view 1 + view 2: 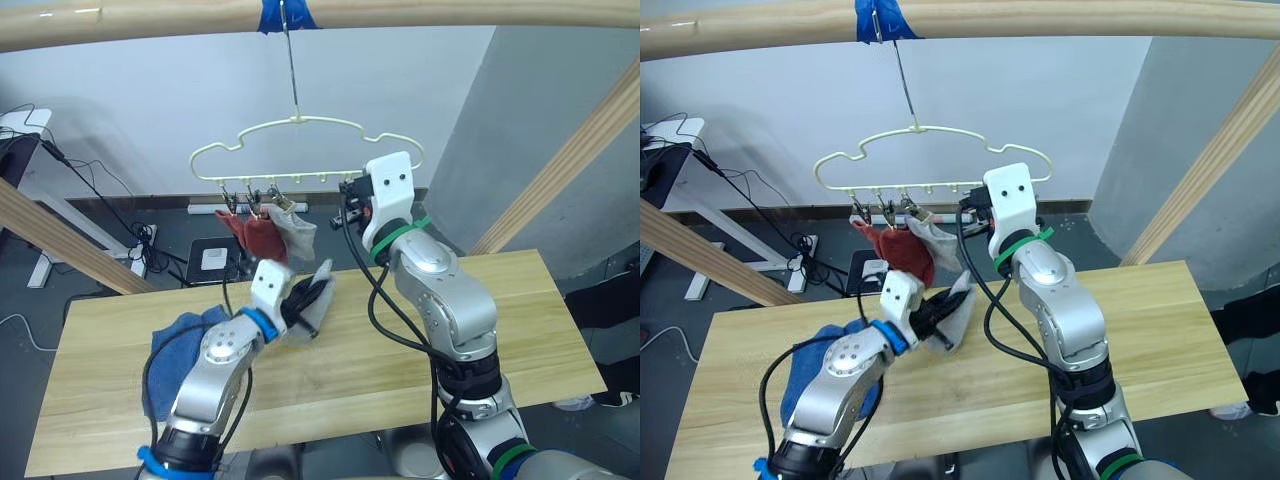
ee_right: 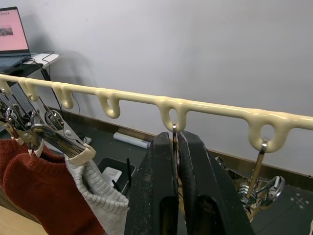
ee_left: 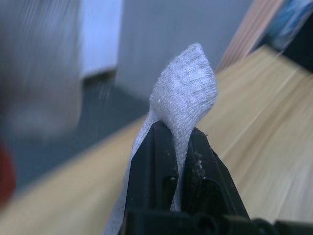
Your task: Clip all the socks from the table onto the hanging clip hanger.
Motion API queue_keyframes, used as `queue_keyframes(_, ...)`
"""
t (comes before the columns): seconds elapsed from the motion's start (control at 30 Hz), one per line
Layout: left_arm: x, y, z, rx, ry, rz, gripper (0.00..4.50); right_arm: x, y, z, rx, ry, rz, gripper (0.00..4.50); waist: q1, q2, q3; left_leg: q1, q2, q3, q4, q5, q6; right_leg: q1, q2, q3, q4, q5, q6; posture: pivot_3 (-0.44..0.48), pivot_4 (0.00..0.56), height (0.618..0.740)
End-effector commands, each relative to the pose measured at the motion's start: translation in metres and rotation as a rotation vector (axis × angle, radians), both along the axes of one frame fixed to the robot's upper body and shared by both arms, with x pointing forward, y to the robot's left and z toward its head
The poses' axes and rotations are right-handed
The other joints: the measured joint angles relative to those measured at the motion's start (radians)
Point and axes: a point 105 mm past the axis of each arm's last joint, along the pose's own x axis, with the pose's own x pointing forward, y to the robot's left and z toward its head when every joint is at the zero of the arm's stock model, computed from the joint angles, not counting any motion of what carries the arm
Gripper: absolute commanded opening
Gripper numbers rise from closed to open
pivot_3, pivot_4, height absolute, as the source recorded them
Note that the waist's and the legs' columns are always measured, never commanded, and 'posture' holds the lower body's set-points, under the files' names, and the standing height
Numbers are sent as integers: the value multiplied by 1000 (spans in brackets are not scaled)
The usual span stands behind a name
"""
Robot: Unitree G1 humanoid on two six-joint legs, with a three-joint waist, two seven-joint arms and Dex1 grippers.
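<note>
A thin pale-gold wire clip hanger [image 1: 300, 150] hangs by its long hook from a round wooden pole [image 1: 150, 22] marked with blue tape [image 1: 285, 14], above a long light wooden plank desk [image 1: 520, 320]; two rust-red knit socks [image 1: 255, 232] and one light grey sock [image 1: 298, 235] already dangle side by side from its left clips. The left hand [image 3: 177, 147] is closed on a second light grey knit sock [image 3: 188, 88], lifted just above the desk below the hung socks, with crumpled blue socks [image 1: 180, 345] lying on the desk beside that arm. The right hand [image 2: 176, 152] is pressed shut around a small metal clip [image 2: 174, 128] under the hanger's bar, between the grey hung sock and a free clip [image 2: 259, 186].
</note>
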Motion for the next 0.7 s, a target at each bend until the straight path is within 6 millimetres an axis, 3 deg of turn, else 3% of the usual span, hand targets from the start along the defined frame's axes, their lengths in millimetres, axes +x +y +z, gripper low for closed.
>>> queue_keyframes(0.03, 1, -15, 24, -47, -113, -40, 11, -6, 1, 15, 26, -49, 13, 0, 0, 0, 0, 0, 0, 0, 0, 0, 0, 0, 0, 0, 0, 0, 0, -254, 279, 740)
queue_keyframes(0.47, 26, -22, 24, -163, -52, 21, 11, -6, 0, 15, 29, -46, 11, 0, -13, 0, 0, -1, 0, 1, 0, 0, 0, 0, 1, 0, -1, 0, 0, -272, 278, 740)
queue_keyframes(0.7, 37, -22, 34, -218, -43, 50, 11, -6, 1, 14, 25, -40, 14, 0, -23, 0, 0, -1, 0, 1, 0, 0, 0, 0, 1, -1, -1, 0, 1, -274, 277, 740)
